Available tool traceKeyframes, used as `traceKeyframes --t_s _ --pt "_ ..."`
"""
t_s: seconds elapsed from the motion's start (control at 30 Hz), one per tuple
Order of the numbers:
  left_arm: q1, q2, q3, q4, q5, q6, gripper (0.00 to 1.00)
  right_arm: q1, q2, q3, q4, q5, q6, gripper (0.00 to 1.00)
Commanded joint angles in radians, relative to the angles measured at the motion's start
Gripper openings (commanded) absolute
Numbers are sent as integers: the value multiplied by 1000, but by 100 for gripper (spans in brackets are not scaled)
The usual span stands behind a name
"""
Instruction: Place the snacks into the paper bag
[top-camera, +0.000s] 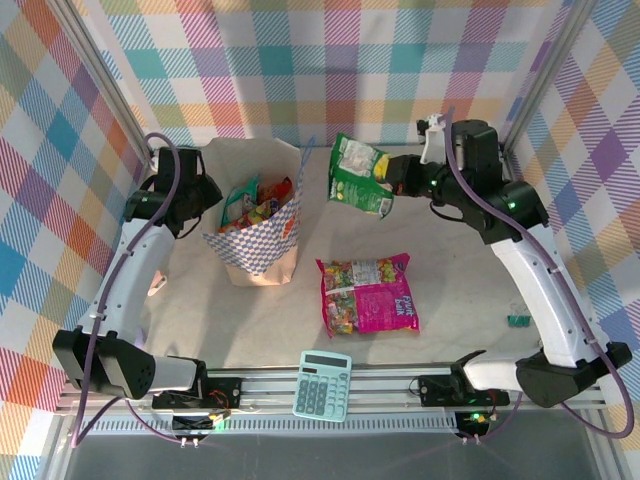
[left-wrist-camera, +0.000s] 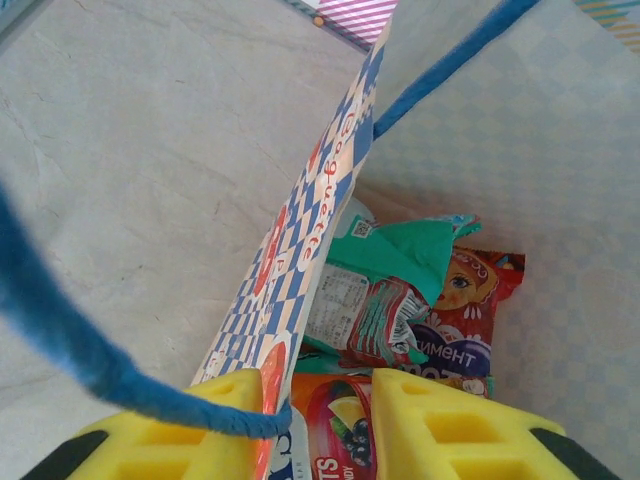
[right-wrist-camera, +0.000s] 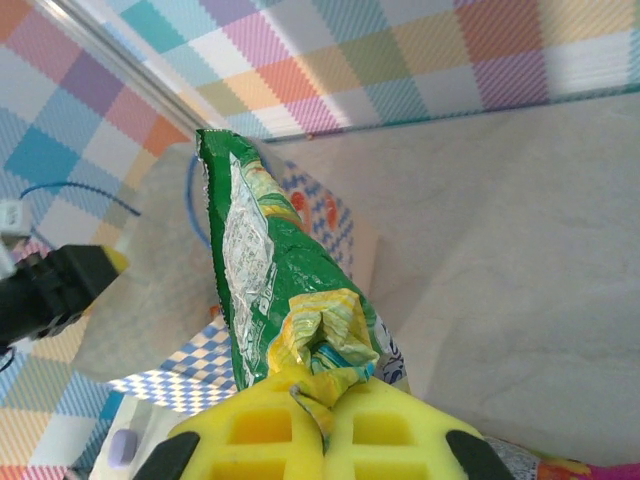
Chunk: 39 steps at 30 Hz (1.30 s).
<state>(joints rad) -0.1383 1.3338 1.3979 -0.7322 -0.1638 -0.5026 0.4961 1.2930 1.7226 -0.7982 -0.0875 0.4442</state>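
**Top view:** The right gripper (top-camera: 393, 182) holds a green packet (top-camera: 360, 175) aloft, just right of the paper bag (top-camera: 262, 245). The bag stands upright on the table (top-camera: 460, 260) with several packets (top-camera: 262, 205) inside. The left gripper (top-camera: 215, 205) is at the bag's left rim. A magenta packet (top-camera: 368, 293) lies flat on the table right of the bag, and a calculator (top-camera: 322, 384) sits at the near edge.

**Left wrist:** The yellow fingers (left-wrist-camera: 450, 430) stand apart, straddling the bag's checkered wall. A blue cord handle (left-wrist-camera: 60, 340) is draped across one finger. Red and teal packets lie inside the bag.

**Right wrist:** The fingers are pressed together, clamped on the green packet's crumpled end, with the bag beyond.
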Motion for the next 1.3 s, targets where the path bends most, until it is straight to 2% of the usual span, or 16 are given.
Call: traceKeyframes --t_s 0.0,0.13,0.23,0.37,0.47,0.8,1.27 --pt "23 -35 -27 34 35 -20 30 47 -11 66 6 27 -30 0" --pt "42 -60 -62 49 45 -28 28 103 -16 109 -18 66 -40 0" --pt "53 -62 -72 50 51 -29 26 131 -33 123 -34 146 -45 0" --pt "60 -58 -74 56 64 -30 26 137 -59 143 -62 239 -59 0" --pt "65 -56 -75 63 69 -30 25 139 -69 164 -81 263 -69 0" --pt "72 -54 -75 63 75 -35 25 150 -20 209 -44 180 -87 0" --pt "89 -73 -75 45 83 -25 24 201 208 342 91 6 -104 0"
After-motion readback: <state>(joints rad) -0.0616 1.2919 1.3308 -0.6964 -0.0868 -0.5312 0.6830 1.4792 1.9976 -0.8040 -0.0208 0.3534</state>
